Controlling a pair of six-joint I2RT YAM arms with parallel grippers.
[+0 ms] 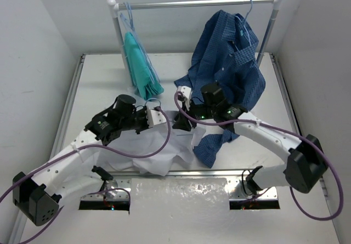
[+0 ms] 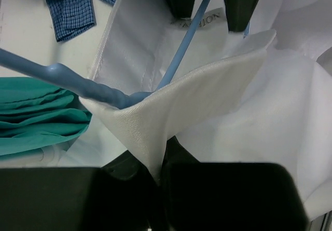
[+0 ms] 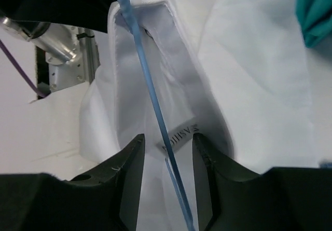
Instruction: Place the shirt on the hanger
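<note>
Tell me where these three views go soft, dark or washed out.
Top view: even light, sharp, but the white shirt nearly merges with the pale table. Left wrist view: collar crisp, left gripper a black, unfocused mass. Right wrist view: hanger wire blurs toward the lens.

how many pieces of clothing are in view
3: the white shirt lying on the table, the blue checked shirt hanging at the rail's right end, the teal garment hanging at its left end. More could lie under them.
</note>
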